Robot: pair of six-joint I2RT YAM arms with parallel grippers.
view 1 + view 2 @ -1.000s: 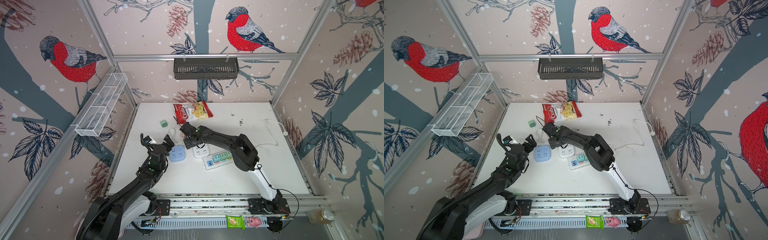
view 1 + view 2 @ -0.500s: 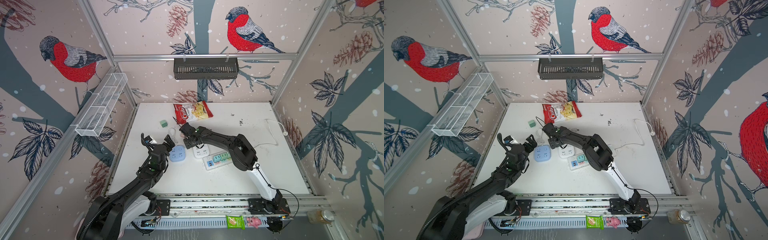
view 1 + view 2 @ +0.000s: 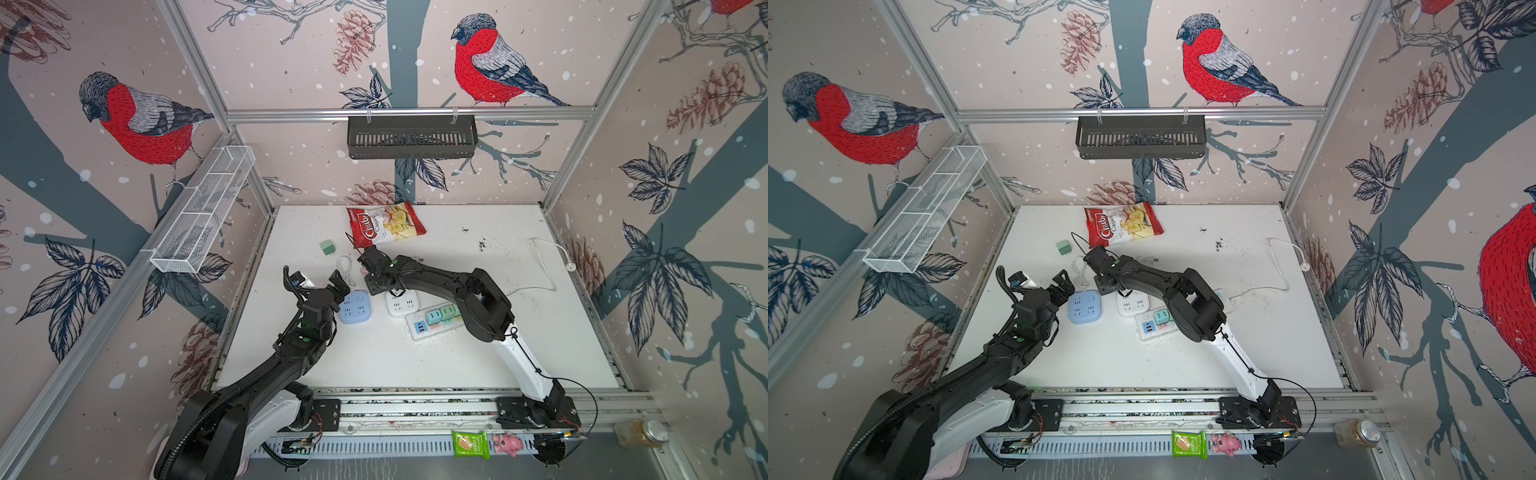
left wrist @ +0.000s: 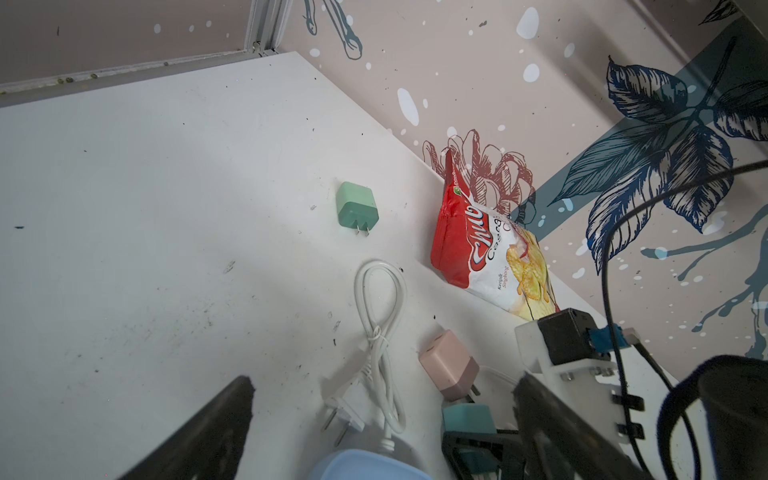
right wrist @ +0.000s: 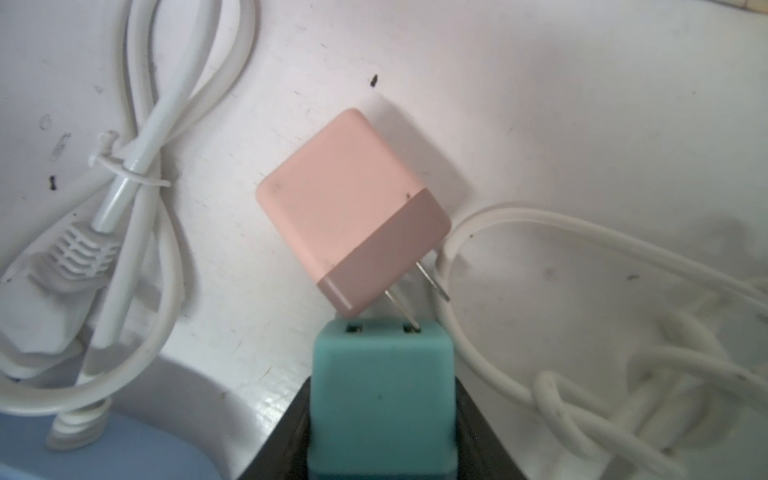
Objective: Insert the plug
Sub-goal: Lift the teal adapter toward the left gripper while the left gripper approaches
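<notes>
Toward the back of the white table (image 3: 457, 365), the right gripper (image 5: 382, 399) clenches the smooth, rounded teal plug (image 5: 381, 357), long axis along the jaws, slotted end toward a pink plug (image 5: 353, 208); only the right wrist view shows these slots, and the left gripper (image 3: 319, 286) hangs wide open.

Bullfinch-print walls (image 3: 291, 54) w/ alum. frame (image 3: 291, 113) enclose white tabletop (image 3: 415, 365). Black basket (image 3: 411, 139) hangs behind tabletop, wire rack (image 3: 203, 208) beside it.

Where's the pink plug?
In the right wrist view, the pink plug lies between the tied white cable and a white cord, just beyond the teal plug.
</notes>
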